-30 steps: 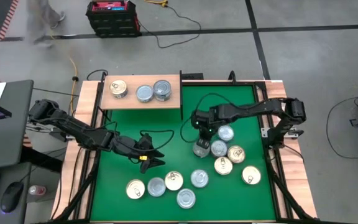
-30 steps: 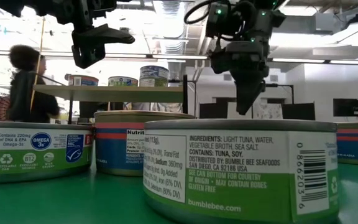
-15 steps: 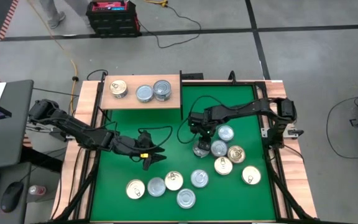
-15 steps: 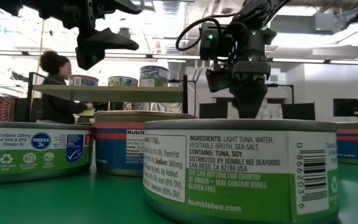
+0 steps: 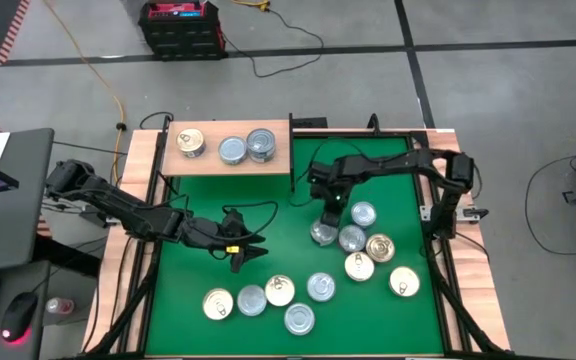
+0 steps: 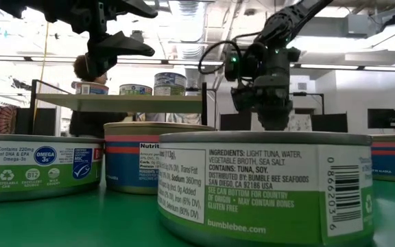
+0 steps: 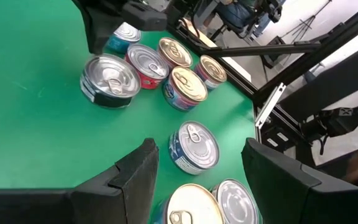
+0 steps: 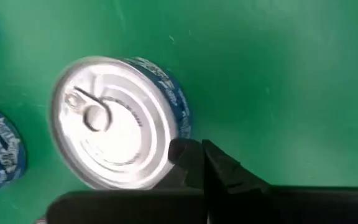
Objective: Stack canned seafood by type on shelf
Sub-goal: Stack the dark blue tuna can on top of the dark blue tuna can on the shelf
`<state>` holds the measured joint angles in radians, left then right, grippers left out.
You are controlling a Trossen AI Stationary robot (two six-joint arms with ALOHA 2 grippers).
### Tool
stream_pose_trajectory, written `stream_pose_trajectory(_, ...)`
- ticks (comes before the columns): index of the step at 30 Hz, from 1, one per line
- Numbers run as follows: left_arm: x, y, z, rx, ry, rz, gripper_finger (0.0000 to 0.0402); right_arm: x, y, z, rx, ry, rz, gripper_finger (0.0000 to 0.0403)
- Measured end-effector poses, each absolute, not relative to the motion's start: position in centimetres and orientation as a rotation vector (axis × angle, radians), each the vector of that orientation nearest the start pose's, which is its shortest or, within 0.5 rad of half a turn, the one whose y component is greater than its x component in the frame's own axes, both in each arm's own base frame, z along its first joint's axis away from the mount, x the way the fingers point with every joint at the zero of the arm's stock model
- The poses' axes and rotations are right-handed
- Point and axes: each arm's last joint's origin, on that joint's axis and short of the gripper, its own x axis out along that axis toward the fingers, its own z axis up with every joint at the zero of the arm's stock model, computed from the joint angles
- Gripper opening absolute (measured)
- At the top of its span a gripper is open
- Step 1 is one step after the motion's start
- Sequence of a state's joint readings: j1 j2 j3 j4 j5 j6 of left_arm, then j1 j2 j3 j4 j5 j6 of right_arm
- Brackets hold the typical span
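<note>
Beside silver tin (image 8: 114,121), right hand (image 8: 197,155) closed

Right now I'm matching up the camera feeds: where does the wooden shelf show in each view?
High view: the shelf lies at the green mat's far left corner, with tins on it.
Low view: the shelf is the raised pale board in the background, left of centre.
Left wrist view: not in it.
Right wrist view: not in it.
Shared landmark: the taller tin stack at the shelf's right end.
</note>
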<state>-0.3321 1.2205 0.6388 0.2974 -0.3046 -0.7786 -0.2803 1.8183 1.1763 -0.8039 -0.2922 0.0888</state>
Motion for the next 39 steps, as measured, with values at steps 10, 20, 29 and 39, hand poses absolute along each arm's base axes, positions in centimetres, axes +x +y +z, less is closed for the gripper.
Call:
stream_pose_trajectory(10,24.7,-7.6,24.0,-0.684,0.259,0.092,0.0221,29.1,-9.5,14.0,0.555,1.468,-0.093,0.0021)
stream_pose_trajectory(20,24.7,-7.5,24.0,-0.684,0.258,0.098,0.0221,29.7,-7.1,18.9,0.492,1.296,-0.042,0.0110)
stream_pose_trajectory(29,24.9,-7.2,24.0,-0.692,0.265,0.086,0.0221,31.1,-6.0,16.9,0.480,1.319,-0.078,0.0156)
stream_pose_trajectory(39,24.9,-7.2,24.0,-0.699,0.276,0.066,0.0221,30.6,-6.4,16.1,0.503,1.308,-0.052,0.0071)
